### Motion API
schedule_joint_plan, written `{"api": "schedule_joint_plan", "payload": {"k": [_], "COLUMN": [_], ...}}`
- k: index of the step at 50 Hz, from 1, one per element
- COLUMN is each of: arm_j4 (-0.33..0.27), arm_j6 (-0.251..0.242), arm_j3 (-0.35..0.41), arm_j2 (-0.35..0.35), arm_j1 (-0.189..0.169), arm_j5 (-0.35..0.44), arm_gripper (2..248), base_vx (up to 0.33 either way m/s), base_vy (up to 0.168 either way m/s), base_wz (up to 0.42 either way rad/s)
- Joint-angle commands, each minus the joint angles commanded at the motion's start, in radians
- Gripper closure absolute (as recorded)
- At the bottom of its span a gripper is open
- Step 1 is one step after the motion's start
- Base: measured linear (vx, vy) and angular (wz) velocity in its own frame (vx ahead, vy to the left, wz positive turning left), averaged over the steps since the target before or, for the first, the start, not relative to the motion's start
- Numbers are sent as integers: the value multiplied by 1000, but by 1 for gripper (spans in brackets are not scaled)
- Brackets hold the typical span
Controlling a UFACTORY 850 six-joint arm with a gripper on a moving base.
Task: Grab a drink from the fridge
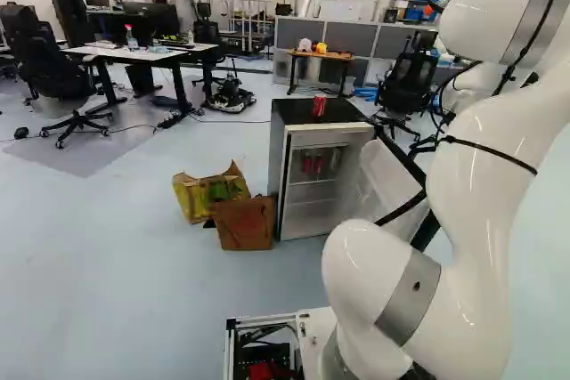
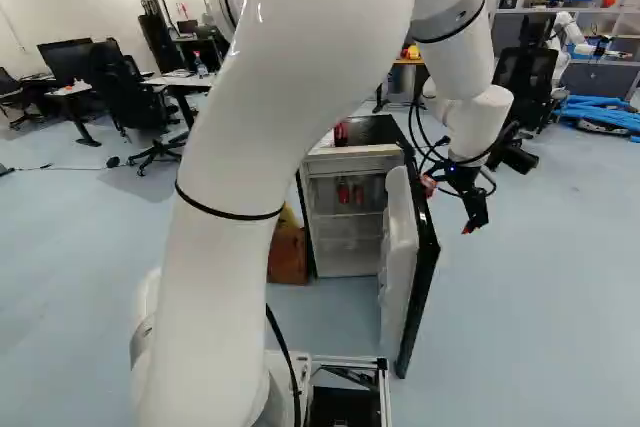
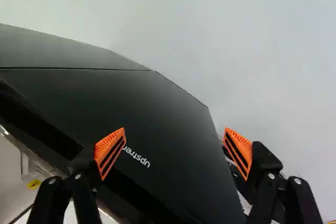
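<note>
Near side first. My arm (image 2: pixel 240 177) arches forward, and the gripper (image 3: pixel 175 132) is on the outer side of the open fridge door (image 2: pixel 427 267), fingers wide apart, nothing held. In the wrist view the door's black face fills much of the space ahead of and between the orange pads (image 3: pixel 109 153); contact cannot be confirmed.

Step in hand, my judgement: door access is made, drink not yet taken. I need to bring the gripper off the outer face, around or over the free edge, and into the opening. Best done by backing off squarely before swinging across, since a sideways sweep from here could push the door closed. If the gap proves tight for the wrist, one more gentle push from the white inner side should widen it. Elbow clearance over the door wants watching too.

Farther in: the targets, two red cans (image 1: pixel 307 164), stand upright side by side on an upper shelf inside the fridge (image 2: pixel 350 162). They look small, smooth and cylindrical; I expect a level approach and a mid-body squeeze, as a nudge could tip the neighbour. A third red can (image 1: pixel 319 106) stands upright on the fridge's black top.
</note>
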Motion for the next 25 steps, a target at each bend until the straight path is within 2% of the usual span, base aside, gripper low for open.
{"api": "schedule_joint_plan", "payload": {"k": [25], "arm_j4": [0], "arm_j6": [0], "arm_j3": [88], "arm_j2": [61], "arm_j1": [28], "arm_j5": [0], "arm_gripper": [3], "base_vx": [0], "base_vy": [0], "base_wz": [0]}}
